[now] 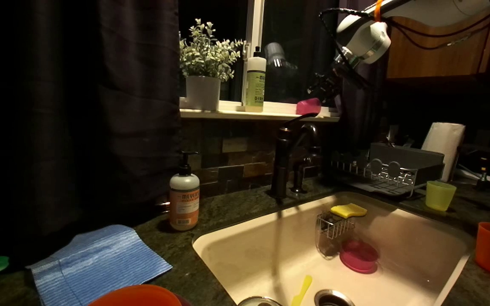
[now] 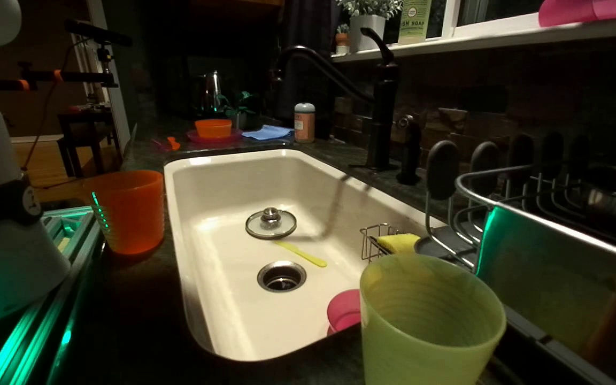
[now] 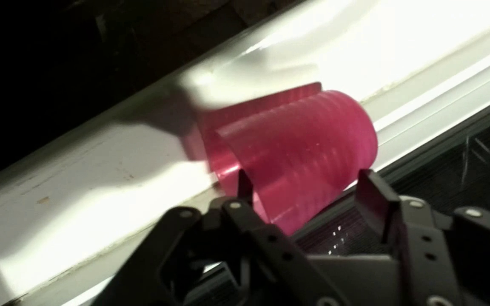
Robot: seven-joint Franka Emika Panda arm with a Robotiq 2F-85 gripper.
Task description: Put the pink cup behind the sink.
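Note:
The pink cup (image 1: 309, 106) lies on its side on the windowsill behind the sink (image 1: 245, 246). It also shows at the top right in an exterior view (image 2: 567, 13) and in the middle of the wrist view (image 3: 300, 148). My gripper (image 1: 319, 90) is just above the cup, pointing down at it. In the wrist view the gripper (image 3: 306, 182) is open, with its fingers apart and nothing held between them. One finger overlaps the cup's open rim; whether it touches is unclear. The sink (image 2: 179, 230) is cream-white, with a dark faucet (image 1: 282, 161) behind it.
A dish soap bottle (image 1: 255, 85) and a potted plant (image 1: 203, 91) stand on the sill. A round pink item (image 1: 359, 257) lies in the sink. A yellow-green cup (image 2: 428, 321), an orange cup (image 2: 131, 214) and a dish rack (image 1: 406, 165) stand around the sink. The window is close behind.

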